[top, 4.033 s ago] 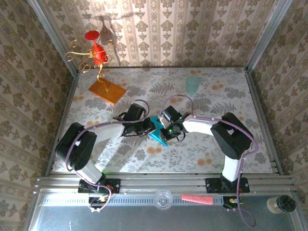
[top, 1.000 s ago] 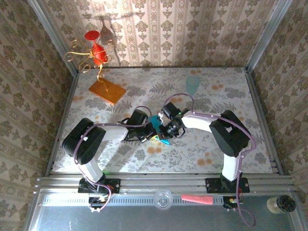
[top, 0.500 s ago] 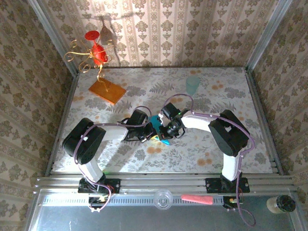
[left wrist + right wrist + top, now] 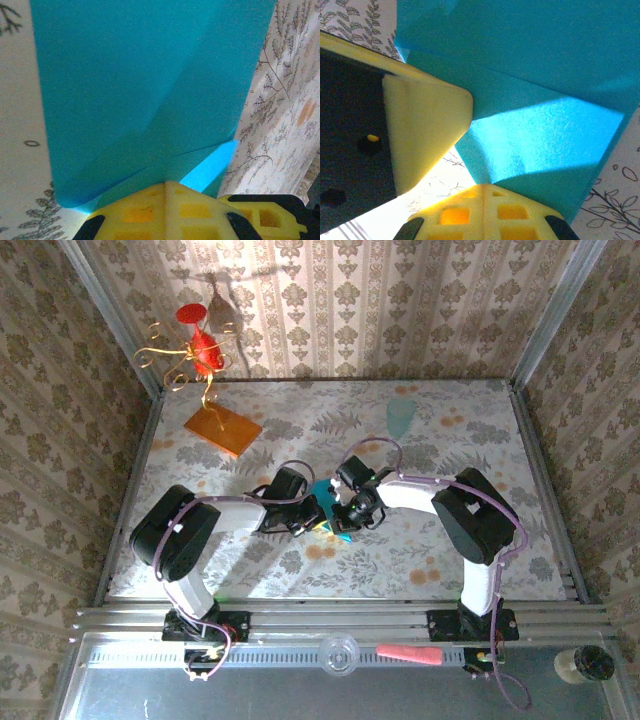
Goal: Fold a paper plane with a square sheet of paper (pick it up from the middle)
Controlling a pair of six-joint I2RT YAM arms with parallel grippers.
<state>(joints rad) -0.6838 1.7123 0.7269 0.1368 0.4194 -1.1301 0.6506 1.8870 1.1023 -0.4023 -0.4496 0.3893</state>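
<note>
The bench (image 4: pixel 439 541), covered in a pale leaf-and-flower print, carries a folded teal paper (image 4: pixel 323 489) near its middle. An orange slab (image 4: pixel 222 429) lies far left, and a mint cup (image 4: pixel 400 416) stands towards the far right.

Setting: a robotics lab test cell, not a lived-in room. Evidence: the worktop (image 4: pixel 480 430) carries a floral print and is boxed in on 3 sides by wallpaper-print panels (image 4: pixel 400 310) held in bare aluminium posts (image 4: pixel 558 310). 2 robot arms, the left arm (image 4: pixel 185 535) and the right arm (image 4: pixel 475 515), are bolted to a slotted aluminium rail (image 4: pixel 340 620) along the near edge. Staged props sit toward the far edge: a red-and-gold wire ornament (image 4: pixel 200 350) and an orange slab (image 4: pixel 222 430) by the far-left corner, and a pale mint cup (image 4: pixel 400 415) right of centre.
</note>
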